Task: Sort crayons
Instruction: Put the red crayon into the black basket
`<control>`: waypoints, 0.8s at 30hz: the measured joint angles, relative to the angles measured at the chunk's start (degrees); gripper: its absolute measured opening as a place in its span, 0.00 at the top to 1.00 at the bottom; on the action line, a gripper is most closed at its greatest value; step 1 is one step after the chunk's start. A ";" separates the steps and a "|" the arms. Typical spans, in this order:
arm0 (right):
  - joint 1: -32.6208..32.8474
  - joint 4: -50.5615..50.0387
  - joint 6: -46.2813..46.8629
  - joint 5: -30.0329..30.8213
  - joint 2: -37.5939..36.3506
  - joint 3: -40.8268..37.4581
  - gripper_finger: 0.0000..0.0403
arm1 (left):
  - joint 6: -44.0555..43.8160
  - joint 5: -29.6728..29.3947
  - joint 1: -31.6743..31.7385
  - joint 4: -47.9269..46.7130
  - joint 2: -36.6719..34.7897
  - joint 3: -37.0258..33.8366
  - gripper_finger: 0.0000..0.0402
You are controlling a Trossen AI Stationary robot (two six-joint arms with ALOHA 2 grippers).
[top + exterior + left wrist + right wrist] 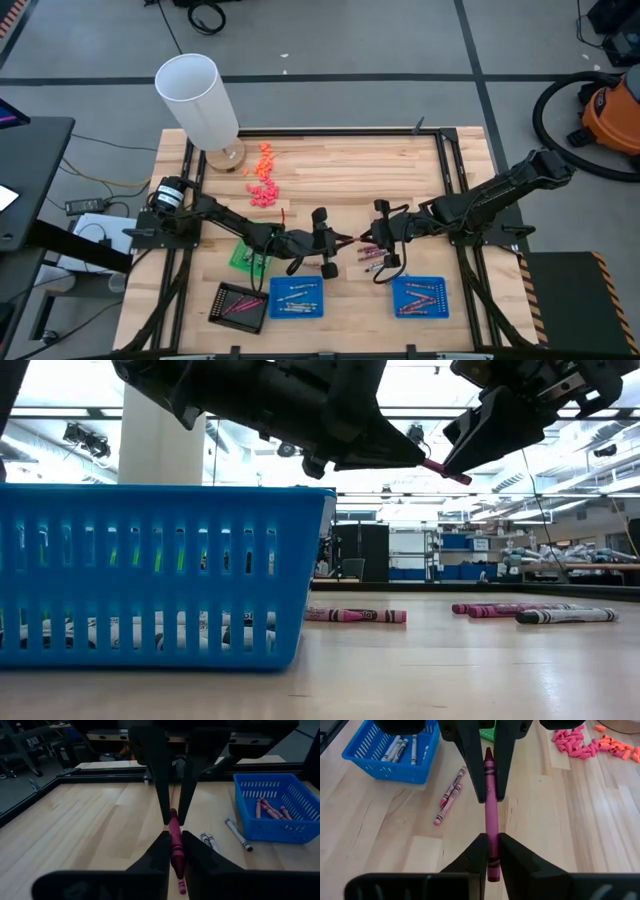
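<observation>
A pinkish-red crayon (pixel 352 238) hangs in the air above the table's middle, between my two grippers, which face each other. My left gripper (pixel 340 240) comes from the table's left and is shut on the crayon (pixel 175 851). My right gripper (pixel 365 237) comes from the right and is shut on the same crayon (pixel 492 854). In the low view the crayon (pixel 446 470) bridges the two sets of fingertips, well above the table. More crayons (pixel 372 257) lie flat on the wood below the right gripper. My left gripper pinches the crayon's pointed-end half (pixel 489 782) between its two fingers. The fingers come roughly level from the table's left and lie along the crayon. The crayon is lifted clear of the table. My right gripper pinches the crayon's flat-end half (pixel 492 862) between its two fingers. The fingers slant down from the table's right and lie along the crayon. The crayon sticks out past the fingertips toward the left gripper, clear of the table.
Near the front edge stand a black tray (pixel 238 303), a blue basket (pixel 297 297) with silvery-grey crayons and another blue basket (pixel 420 297) with reddish crayons. A green tray (pixel 243 256) sits under the left arm. Orange and pink bits (pixel 263 180) and a white cylinder (pixel 200 100) are at the far left.
</observation>
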 joint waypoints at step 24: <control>1.20 23.08 -2.84 5.70 -0.22 -13.34 0.64 | -40.94 35.88 -4.27 -54.51 -28.39 0.00 0.90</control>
